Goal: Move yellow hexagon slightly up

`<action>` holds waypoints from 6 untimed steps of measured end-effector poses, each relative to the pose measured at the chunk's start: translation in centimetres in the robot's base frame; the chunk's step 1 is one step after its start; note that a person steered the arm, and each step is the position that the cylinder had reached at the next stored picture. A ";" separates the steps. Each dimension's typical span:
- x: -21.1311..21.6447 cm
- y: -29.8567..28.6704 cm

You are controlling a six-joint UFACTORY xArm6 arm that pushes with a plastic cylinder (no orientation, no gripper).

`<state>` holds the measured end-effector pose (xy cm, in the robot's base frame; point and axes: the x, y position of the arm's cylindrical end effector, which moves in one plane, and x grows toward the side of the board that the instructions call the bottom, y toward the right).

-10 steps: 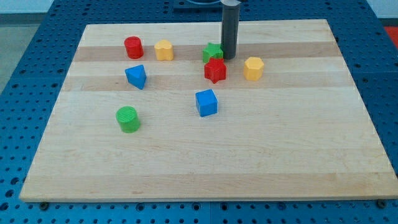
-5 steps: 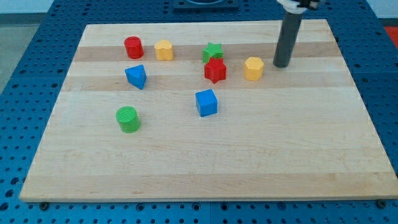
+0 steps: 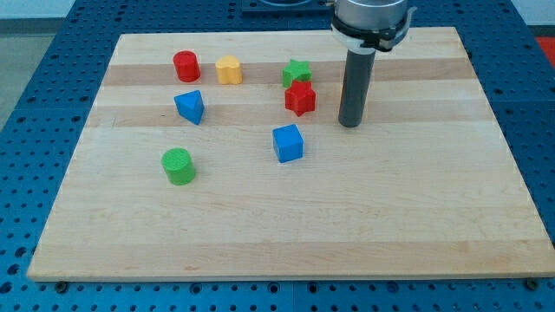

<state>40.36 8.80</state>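
My tip [image 3: 349, 124] is resting on the board at 6 o'clock of the yellow hexagon [image 3: 343, 89], which the rod is mostly hiding. No jaws exist. Push gently toward 12 o'clock, keeping centred.

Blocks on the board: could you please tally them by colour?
Red: 2, red cylinder, red star
Blue: 2, blue wedge, blue cube
Green: 2, green star, green cylinder
Yellow: 1, yellow block
Total: 7 showing; my tip stands right of red star.
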 end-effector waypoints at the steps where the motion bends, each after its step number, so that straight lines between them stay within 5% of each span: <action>1: 0.0 0.0; 6: -5.8 1.1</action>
